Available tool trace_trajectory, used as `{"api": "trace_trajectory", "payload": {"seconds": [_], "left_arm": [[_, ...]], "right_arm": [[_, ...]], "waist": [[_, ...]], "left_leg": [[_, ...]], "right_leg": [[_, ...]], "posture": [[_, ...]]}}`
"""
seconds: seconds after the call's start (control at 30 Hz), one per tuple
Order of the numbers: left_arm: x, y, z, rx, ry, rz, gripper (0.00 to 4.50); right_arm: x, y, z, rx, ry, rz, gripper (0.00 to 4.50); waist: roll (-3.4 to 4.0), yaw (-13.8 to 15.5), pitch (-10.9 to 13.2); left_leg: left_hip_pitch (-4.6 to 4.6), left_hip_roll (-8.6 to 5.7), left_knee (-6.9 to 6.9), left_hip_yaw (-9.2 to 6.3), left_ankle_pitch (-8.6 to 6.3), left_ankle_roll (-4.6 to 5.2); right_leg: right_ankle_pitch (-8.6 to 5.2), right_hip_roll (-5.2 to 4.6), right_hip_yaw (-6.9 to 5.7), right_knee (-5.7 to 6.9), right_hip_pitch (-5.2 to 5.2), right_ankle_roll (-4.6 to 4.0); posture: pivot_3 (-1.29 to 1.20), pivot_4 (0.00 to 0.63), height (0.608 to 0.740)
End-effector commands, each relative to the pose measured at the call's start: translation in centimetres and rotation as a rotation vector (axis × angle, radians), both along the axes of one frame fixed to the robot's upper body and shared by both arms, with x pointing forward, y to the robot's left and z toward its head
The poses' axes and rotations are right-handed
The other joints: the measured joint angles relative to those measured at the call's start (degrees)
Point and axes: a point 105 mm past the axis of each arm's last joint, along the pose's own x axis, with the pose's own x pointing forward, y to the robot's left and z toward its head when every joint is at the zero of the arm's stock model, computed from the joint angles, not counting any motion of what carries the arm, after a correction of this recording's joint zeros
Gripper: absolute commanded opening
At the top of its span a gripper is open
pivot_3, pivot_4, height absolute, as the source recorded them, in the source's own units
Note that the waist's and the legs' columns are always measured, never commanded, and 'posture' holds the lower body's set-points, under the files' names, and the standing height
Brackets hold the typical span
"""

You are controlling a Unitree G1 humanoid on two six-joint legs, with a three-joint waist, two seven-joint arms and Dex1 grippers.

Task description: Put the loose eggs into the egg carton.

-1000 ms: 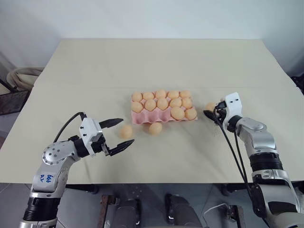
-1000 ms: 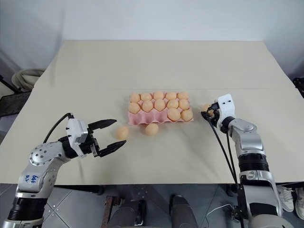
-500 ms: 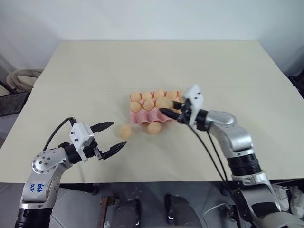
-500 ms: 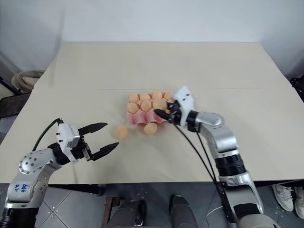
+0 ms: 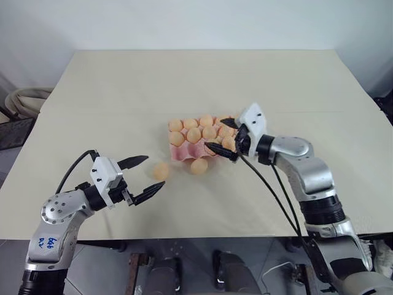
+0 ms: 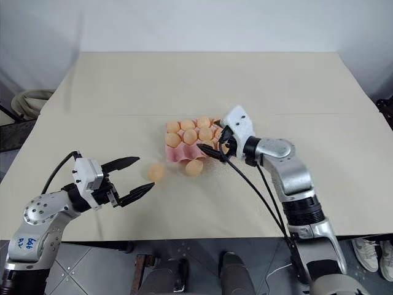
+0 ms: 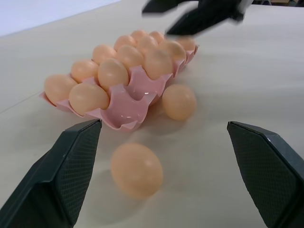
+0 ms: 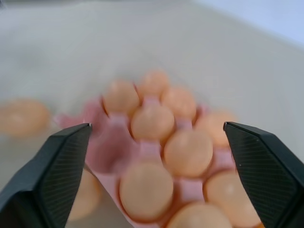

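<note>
The pink egg carton (image 5: pixel 183 154) sits mid-table, most cups filled with peach eggs, and two front cups (image 7: pixel 138 96) bare. Two loose eggs lie on the table in front of it: one (image 5: pixel 161 170) at the front left, one (image 5: pixel 199 166) against the carton's front edge. My left gripper (image 5: pixel 153 171) is open, level, its fingertips just short of the left egg (image 7: pixel 137 170), which lies between them in the left wrist view. My right gripper (image 5: pixel 217 134) is open and empty, hovering over the carton's right half.
The beige table (image 5: pixel 202 80) stretches wide behind and to both sides of the carton. Black cables (image 5: pixel 270 190) hang from my right arm over the front right of the table. A coiled hose (image 5: pixel 21 98) lies off the table's left edge.
My right gripper carried an egg leftward from beside the carton's right end to above the carton and opened; nothing is between its fingers now. The left gripper stayed open and in place.
</note>
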Motion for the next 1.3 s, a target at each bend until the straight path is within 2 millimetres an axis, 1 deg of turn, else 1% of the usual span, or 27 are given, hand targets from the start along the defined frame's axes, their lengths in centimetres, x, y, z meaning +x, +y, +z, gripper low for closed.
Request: {"api": "trace_trajectory", "payload": {"seconds": [0.03,0.13,0.23,0.3,0.37,0.43,0.57,0.6,0.67,0.73,0.87,0.97,1.07,1.13,1.23,1.3], "left_arm": [[-0.2,0.2,0.9,-0.002,-0.035,-0.003,4.50],[-0.1,0.5,0.4,0.010,-0.019,-0.002,4.50],[0.1,0.6,-0.1,0.004,0.011,0.006,4.50],[0.1,0.4,-0.3,-0.010,0.030,-0.007,4.50],[0.0,0.1,-0.5,-0.002,0.034,-0.023,4.50],[0.0,-0.3,-0.7,0.009,0.034,-0.033,4.50],[0.3,-1.4,-1.1,0.020,0.051,-0.072,4.50],[0.3,-2.1,-1.2,0.021,0.054,-0.099,4.50],[0.9,-4.2,-1.5,0.022,0.055,-0.168,4.50],[1.4,-5.6,-1.8,0.023,0.057,-0.210,4.50],[2.5,-8.3,-2.7,0.035,0.057,-0.237,4.50],[3.8,-10.6,-3.7,0.039,0.071,-0.216,4.50],[5.5,-11.9,-4.4,0.061,0.086,-0.156,4.50],[6.1,-13.0,-4.7,0.069,0.088,-0.151,4.50],[7.2,-13.6,-5.2,0.078,0.111,-0.095,4.50],[7.4,-13.9,-5.5,0.083,0.124,-0.081,4.50]], "right_arm": [[-2.8,-3.5,0.3,0.033,-0.066,0.042,4.46],[-5.0,-6.5,-1.2,0.017,-0.065,0.054,4.46],[-6.8,-9.9,-3.5,-0.046,-0.025,0.012,4.46],[-7.6,-10.8,-4.1,-0.072,-0.012,-0.001,4.46],[-7.8,-11.5,-4.1,-0.041,-0.010,-0.036,4.46],[-8.0,-11.8,-4.2,-0.046,-0.011,-0.049,4.46],[-8.3,-11.6,-4.0,-0.033,-0.015,-0.065,4.46],[-8.4,-11.6,-4.0,-0.036,-0.013,-0.067,4.46],[-8.7,-11.9,-4.2,-0.046,-0.002,-0.087,4.46],[-8.8,-12.2,-4.2,-0.051,0.002,-0.106,4.46],[-9.2,-12.4,-4.0,-0.050,-0.004,-0.133,4.46],[-9.8,-12.1,-3.5,-0.040,-0.018,-0.150,4.46],[-10.3,-11.7,-3.3,-0.032,-0.021,-0.159,4.46],[-10.6,-11.5,-3.2,-0.027,-0.024,-0.166,4.46],[-10.8,-11.2,-2.9,-0.019,-0.029,-0.171,4.46],[-10.9,-11.1,-2.7,-0.016,-0.031,-0.173,4.46]], "waist": [[0.00,0.66,0.00],[0.00,1.20,0.00],[0.00,1.32,0.00],[0.00,1.21,0.00],[0.00,0.86,0.00],[0.00,0.69,0.00],[0.00,0.93,0.00],[0.00,1.09,0.00],[0.00,1.44,0.00],[0.00,1.86,0.00],[0.00,2.01,0.00],[0.00,1.99,-0.01],[0.00,2.35,-0.01],[-0.02,2.42,-0.02],[-0.02,2.46,-0.02],[-0.02,2.49,-0.02]], "left_leg": [[0.00,-0.01,0.01,-0.05,-0.02,0.04],[0.01,-0.01,0.04,-0.02,-0.15,0.17],[0.06,0.00,0.06,0.19,-0.21,0.22],[0.14,0.02,0.07,0.27,-0.30,0.11],[0.24,0.09,0.11,0.40,-0.31,0.09],[0.34,0.11,0.15,0.45,-0.33,0.04],[0.37,0.15,0.21,0.47,-0.32,0.02],[0.37,0.15,0.22,0.49,-0.32,0.02],[0.37,0.15,0.23,0.50,-0.32,0.01],[0.33,0.14,0.24,0.49,-0.32,0.01],[0.23,0.12,0.25,0.51,-0.34,0.06],[0.24,0.13,0.23,0.54,-0.33,0.15],[0.25,0.15,0.31,0.54,-0.28,0.23],[0.28,0.15,0.43,0.54,-0.29,0.22],[0.34,0.14,0.58,0.57,-0.32,0.17],[0.31,0.15,0.83,0.56,-0.34,0.13]], "right_leg": [[0.00,-0.01,-0.05,-0.07,0.07,0.00],[0.00,-0.03,-0.10,-0.46,0.28,0.00],[0.00,-0.06,-0.04,-0.55,0.32,0.01],[0.00,-0.06,0.01,-0.53,0.35,0.01],[0.00,-0.02,0.10,-0.44,0.35,0.01],[0.00,-0.02,0.17,-0.31,0.38,0.01],[0.00,-0.02,0.17,-0.21,0.39,-0.02],[0.00,-0.03,0.18,-0.20,0.39,-0.02],[0.00,-0.03,0.19,-0.22,0.39,-0.02],[0.00,-0.06,0.15,-0.27,0.41,-0.01],[0.04,-0.05,0.15,-0.42,0.38,0.06],[0.05,-0.02,0.15,-0.41,0.37,0.08],[0.05,0.02,0.11,-0.34,0.39,0.09],[0.06,0.04,0.12,-0.24,0.44,0.10],[0.09,0.04,0.16,-0.13,0.52,0.16],[0.10,0.03,0.17,-0.03,0.54,0.18]], "posture": [[0.00,0.150,0.740],[0.00,0.150,0.740],[0.00,0.150,0.740],[0.00,0.150,0.740],[0.00,0.150,0.740],[0.00,0.150,0.740],[0.00,0.150,0.740],[0.00,0.150,0.740],[0.00,0.150,0.740],[0.00,0.150,0.740],[0.00,0.150,0.740],[0.00,0.150,0.740],[0.00,0.150,0.740],[0.00,0.150,0.740],[0.00,0.150,0.740],[0.00,0.150,0.740]]}}
